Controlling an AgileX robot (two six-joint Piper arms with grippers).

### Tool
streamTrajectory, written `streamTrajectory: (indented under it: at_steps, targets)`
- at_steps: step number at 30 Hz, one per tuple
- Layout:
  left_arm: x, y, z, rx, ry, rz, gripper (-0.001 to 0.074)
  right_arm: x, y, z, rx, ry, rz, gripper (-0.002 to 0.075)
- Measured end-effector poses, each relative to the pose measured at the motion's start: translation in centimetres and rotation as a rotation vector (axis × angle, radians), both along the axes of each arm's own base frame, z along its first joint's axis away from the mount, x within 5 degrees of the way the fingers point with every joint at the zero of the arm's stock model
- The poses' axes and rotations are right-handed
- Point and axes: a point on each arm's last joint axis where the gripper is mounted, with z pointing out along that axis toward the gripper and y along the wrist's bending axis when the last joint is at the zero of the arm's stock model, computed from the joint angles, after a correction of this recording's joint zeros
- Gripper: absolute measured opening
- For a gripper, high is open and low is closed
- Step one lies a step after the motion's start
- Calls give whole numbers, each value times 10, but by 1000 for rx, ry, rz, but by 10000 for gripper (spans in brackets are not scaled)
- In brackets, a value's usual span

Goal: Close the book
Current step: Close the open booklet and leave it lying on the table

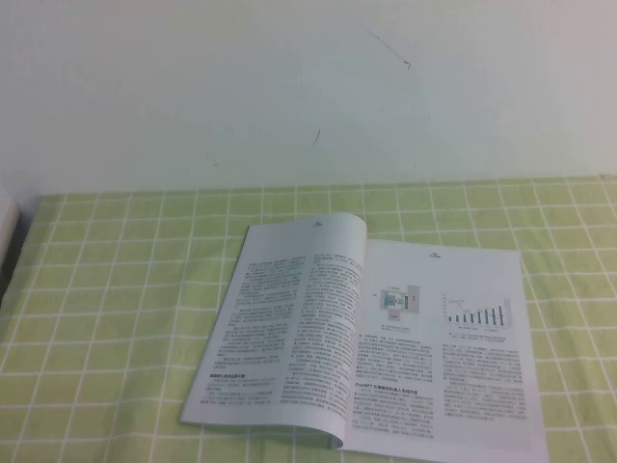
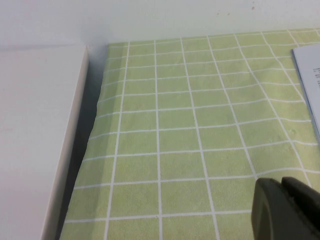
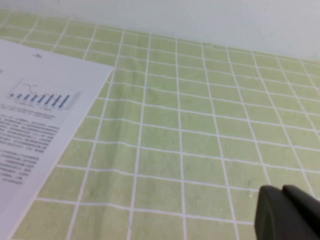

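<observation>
You have the book [image 1: 371,333] lying open, face up on the green checked cloth [image 1: 116,289], towards the near edge. Its left page of dense text columns arches up beside the spine (the right page, with charts, lies flat).

The high camera looks down from the robot's side across the desk [image 1: 106,289] toward the wall. Each wrist camera rides low and close over the cloth, facing forward past its own left tool [image 2: 286,212] or right tool [image 3: 287,214]. All three views share the book [image 1: 371,338], ahead of both tools; each wrist view catches only one edge.
</observation>
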Motion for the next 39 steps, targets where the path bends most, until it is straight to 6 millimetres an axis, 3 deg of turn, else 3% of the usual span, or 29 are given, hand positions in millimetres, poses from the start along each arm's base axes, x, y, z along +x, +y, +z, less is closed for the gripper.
streamTrajectory:
  at_steps: [39]
  targets:
    - [0, 0, 0, 0, 0, 0, -4, 0, 0, 0, -4, 0, 1, -3]
